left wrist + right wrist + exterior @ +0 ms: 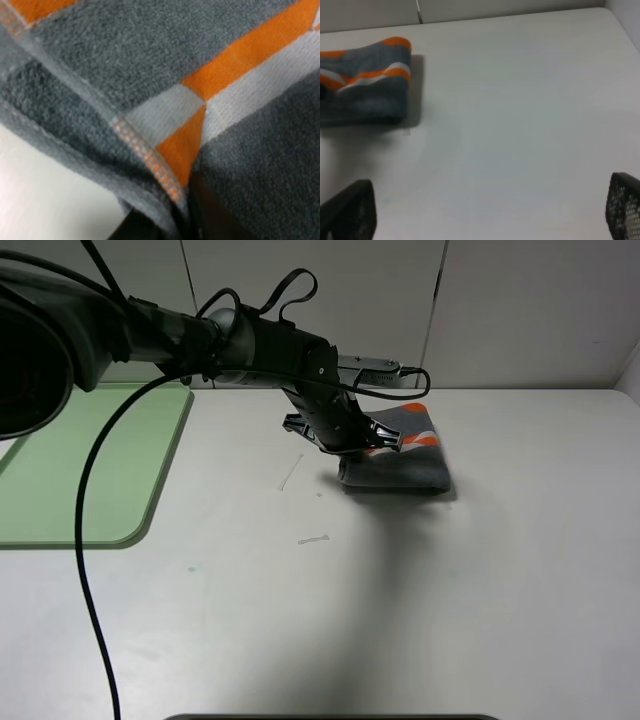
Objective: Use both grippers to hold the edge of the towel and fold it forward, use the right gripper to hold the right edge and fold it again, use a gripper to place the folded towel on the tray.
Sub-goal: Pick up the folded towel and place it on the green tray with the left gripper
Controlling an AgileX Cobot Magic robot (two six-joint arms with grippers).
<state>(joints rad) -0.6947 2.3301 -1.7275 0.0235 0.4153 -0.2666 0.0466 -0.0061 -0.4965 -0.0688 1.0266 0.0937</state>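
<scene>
The folded grey towel (405, 455) with orange and white stripes lies on the white table behind the centre. My left gripper (352, 447) reaches across to the towel's left edge. In the left wrist view the towel (165, 75) fills most of the frame, and its stitched edge sits pinched between the dark fingers (212, 215). My right gripper (490, 210) is open and empty, its fingertips (350, 210) wide apart above bare table, well away from the towel (365, 85). It does not show in the exterior view. The green tray (90, 460) lies at the left.
The left arm and its black cables (90, 540) stretch from the upper left over the tray's corner. Small scuff marks (313, 539) show on the table. A white wall stands behind the table's far edge.
</scene>
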